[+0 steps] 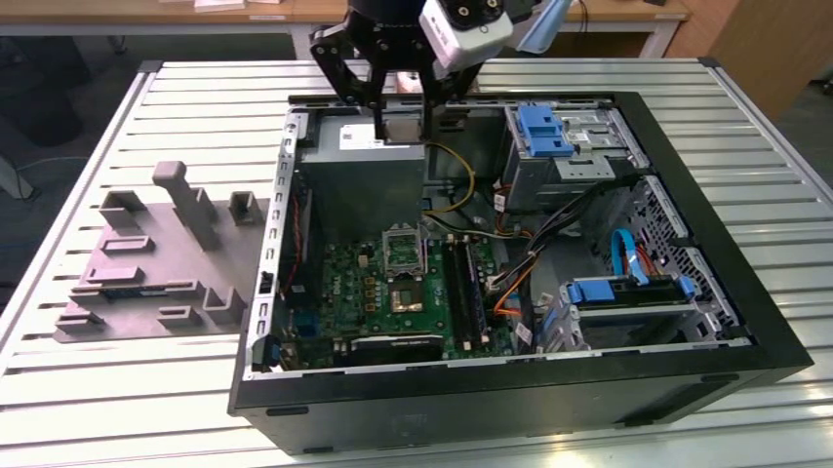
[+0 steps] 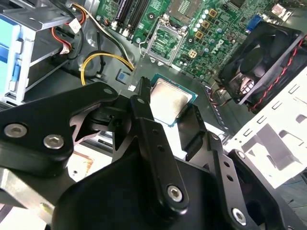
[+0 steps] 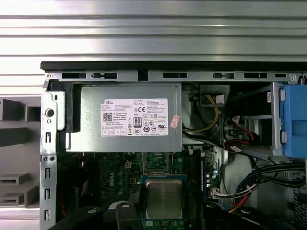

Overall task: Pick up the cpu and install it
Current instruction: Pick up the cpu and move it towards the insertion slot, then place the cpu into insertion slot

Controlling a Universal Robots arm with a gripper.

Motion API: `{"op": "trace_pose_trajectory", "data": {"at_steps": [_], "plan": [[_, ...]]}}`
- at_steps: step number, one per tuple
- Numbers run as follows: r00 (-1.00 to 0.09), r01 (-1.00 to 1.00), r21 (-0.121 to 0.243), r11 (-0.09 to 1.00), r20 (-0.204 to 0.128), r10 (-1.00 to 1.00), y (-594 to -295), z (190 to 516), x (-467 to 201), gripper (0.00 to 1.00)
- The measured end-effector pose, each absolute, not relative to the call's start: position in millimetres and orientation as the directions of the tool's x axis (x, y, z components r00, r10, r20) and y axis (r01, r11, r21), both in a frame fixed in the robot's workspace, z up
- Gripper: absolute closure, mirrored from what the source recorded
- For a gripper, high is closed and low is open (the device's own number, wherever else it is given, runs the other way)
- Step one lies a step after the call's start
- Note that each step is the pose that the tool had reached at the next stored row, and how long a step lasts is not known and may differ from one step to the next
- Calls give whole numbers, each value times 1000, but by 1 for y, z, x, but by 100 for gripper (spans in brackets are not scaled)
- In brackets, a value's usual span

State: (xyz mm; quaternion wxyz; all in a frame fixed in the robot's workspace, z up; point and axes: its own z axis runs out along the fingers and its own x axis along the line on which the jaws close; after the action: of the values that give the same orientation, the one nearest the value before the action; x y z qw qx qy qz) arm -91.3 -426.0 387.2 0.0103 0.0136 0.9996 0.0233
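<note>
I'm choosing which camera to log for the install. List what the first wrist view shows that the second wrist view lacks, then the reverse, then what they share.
First wrist view: the slatted table outside the case, and the grey fixture block beside it. Second wrist view: the black fan with red and black wires. Both wrist views: the cpu held in the jaws of the gripper, above the green motherboard.

Silvery-grey cpu (image 2: 169,99), teal rim — black fingers (image 2: 145,120), green motherboard (image 2: 218,50).
</note>
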Motion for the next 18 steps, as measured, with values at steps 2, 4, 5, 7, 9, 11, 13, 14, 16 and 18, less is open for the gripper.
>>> {"op": "trace_pose_trajectory", "data": {"at_steps": [2, 4, 5, 7, 9, 11, 13, 14, 16, 18], "plan": [[-999, 27, 47, 999, -20, 28, -426, 387, -90, 53], [-999, 27, 47, 999, -20, 28, -426, 387, -88, 53], [-999, 27, 47, 999, -20, 28, -426, 387, -88, 53], [-999, 27, 47, 999, -20, 28, -426, 387, -86, 53], [-999, 27, 47, 999, -20, 28, -426, 387, -86, 53], [-999, 27, 47, 999, -20, 28, -426, 387, -86, 53], [-999, 27, 47, 999, -20, 28, -426, 387, -86, 53], [-999, 27, 47, 999, -20, 28, -426, 387, -86, 53], [-999, 27, 47, 999, -20, 28, -427, 387, -86, 53], [-999, 27, 47, 999, -20, 28, -428, 387, -86, 53]]}}
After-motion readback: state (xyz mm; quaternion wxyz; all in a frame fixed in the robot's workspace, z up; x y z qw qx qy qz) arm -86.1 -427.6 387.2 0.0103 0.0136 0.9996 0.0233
